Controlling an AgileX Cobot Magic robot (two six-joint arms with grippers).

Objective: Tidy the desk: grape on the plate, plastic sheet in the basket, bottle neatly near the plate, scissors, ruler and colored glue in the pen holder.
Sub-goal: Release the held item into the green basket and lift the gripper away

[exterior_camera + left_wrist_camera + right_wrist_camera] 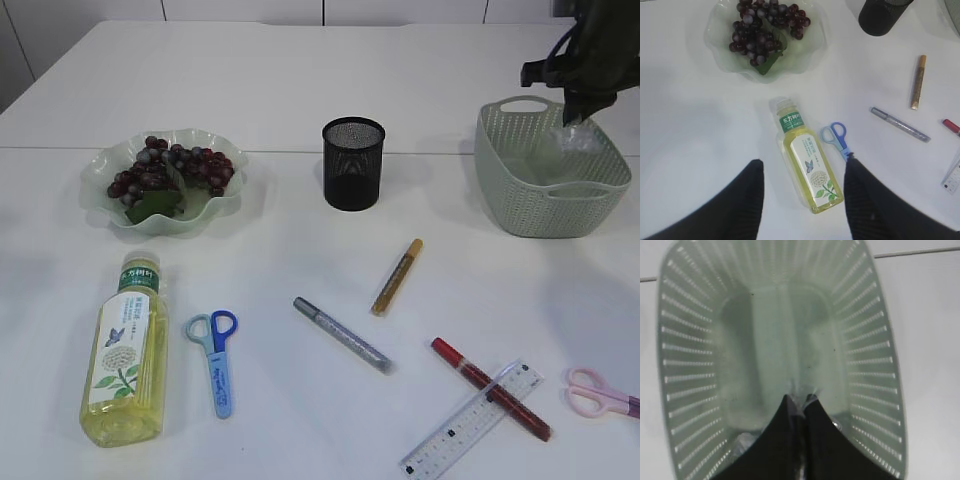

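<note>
My right gripper hangs over the green basket, shut on a clear plastic sheet that dangles into it. The left gripper is open and hovers above the bottle, which lies on its side below the plate. Grape lies on the plate. Blue scissors lie beside the bottle. Pink scissors, the ruler and gold, silver and red glue pens lie on the table. The black mesh pen holder stands upright.
The white table runs to a seam at the back. The red glue pen lies across the ruler's upper end. The left arm is out of the exterior view.
</note>
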